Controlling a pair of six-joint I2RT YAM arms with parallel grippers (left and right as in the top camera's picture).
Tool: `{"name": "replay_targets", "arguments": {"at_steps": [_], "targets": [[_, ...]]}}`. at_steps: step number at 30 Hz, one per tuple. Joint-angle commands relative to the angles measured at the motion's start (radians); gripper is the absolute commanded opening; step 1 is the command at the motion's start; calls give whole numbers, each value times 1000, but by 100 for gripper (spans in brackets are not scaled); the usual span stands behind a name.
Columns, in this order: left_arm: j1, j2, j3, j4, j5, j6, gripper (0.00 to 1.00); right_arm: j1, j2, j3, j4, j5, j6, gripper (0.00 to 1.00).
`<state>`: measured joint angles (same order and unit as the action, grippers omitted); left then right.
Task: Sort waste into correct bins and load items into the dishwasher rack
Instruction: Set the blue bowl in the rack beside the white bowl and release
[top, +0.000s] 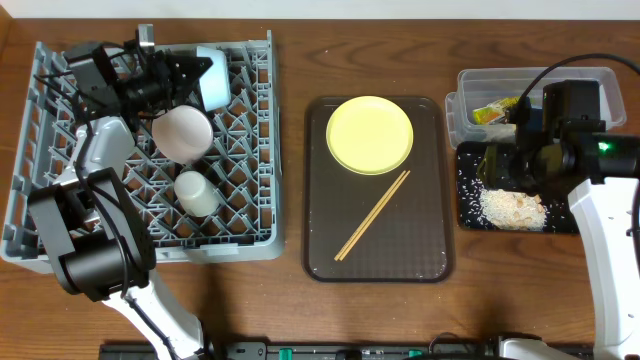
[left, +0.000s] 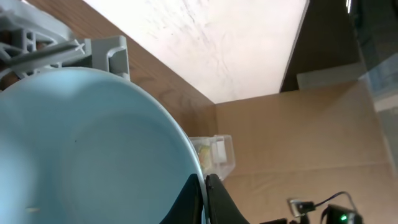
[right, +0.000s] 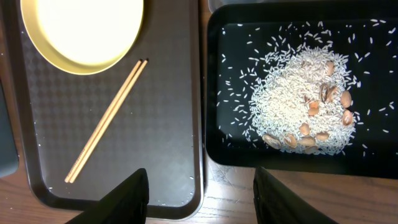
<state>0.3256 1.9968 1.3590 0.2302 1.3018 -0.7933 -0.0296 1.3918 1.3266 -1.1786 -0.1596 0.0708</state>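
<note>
Surface: brown wooden table (top: 290, 300); grey rack (top: 250, 200) at left, brown tray (top: 420, 240) in the centre, black tray (right: 214, 93) with rice (right: 292, 99) at right.
Open room: bare wood between rack and brown tray; plate (top: 370, 133) and chopsticks (top: 372, 215) lay on the brown tray.
Left gripper (top: 195, 68): apparently pinching the rim of the light blue bowl (top: 215, 85), inside the rack's far edge.
Right gripper (right: 200, 196): spread wide, empty, above the gap between the two trays.

Open brown tray (top: 420, 240) floor beside chopsticks (top: 372, 215), plate (top: 369, 134) filling its far end
</note>
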Motion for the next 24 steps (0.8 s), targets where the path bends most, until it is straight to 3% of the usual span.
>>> {"name": "replay_targets", "arguments": {"at_steps": [1,9,24], "targets": [[-2,18,14,5,-11,-94,6,-13,-2,0,0,6,-9,52],[-2,18,14,19,-5,-207,6,-13,-2,0,0,6,-9,52],[-5,18,14,79,33,-305,6,-13,-2,0,0,6,-9,52]]}}
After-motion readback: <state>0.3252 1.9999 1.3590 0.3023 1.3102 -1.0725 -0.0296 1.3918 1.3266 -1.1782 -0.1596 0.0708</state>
